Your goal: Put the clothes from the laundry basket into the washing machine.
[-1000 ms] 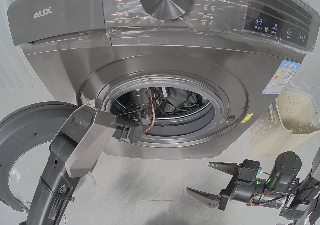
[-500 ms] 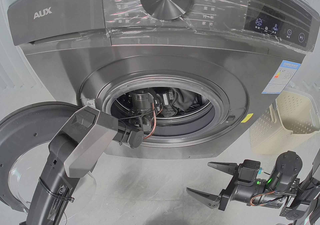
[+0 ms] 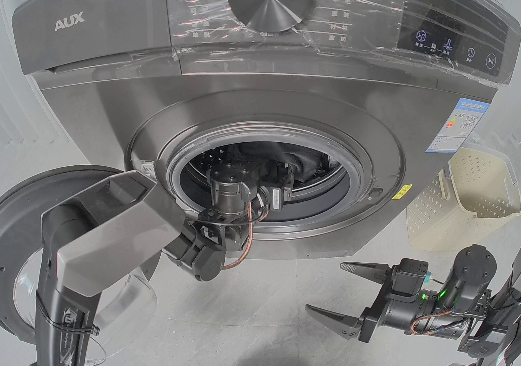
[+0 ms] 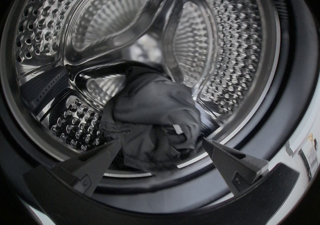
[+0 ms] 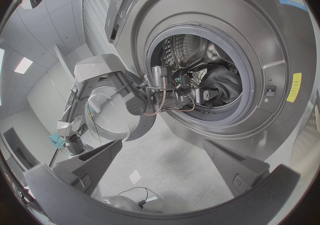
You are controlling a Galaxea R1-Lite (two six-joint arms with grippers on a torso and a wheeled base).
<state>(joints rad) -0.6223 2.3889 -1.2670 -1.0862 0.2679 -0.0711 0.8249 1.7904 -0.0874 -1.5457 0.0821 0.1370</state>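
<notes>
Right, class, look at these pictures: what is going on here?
The robot's left tool is open at the mouth of the washing machine, with a dark garment lying loose in the drum beyond it. The right tool hangs open above the floor, near the laundry basket, holding nothing.

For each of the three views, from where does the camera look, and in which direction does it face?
Head view: on the head, facing forward and down at the washing machine; left arm at its mouth, right gripper low, open.
Left wrist view: at the drum mouth, facing in at the dark garment; left gripper open.
Right wrist view: low outside, facing forward and slightly down at the machine and left arm; right gripper open.
Shared: all three show the garment.
</notes>
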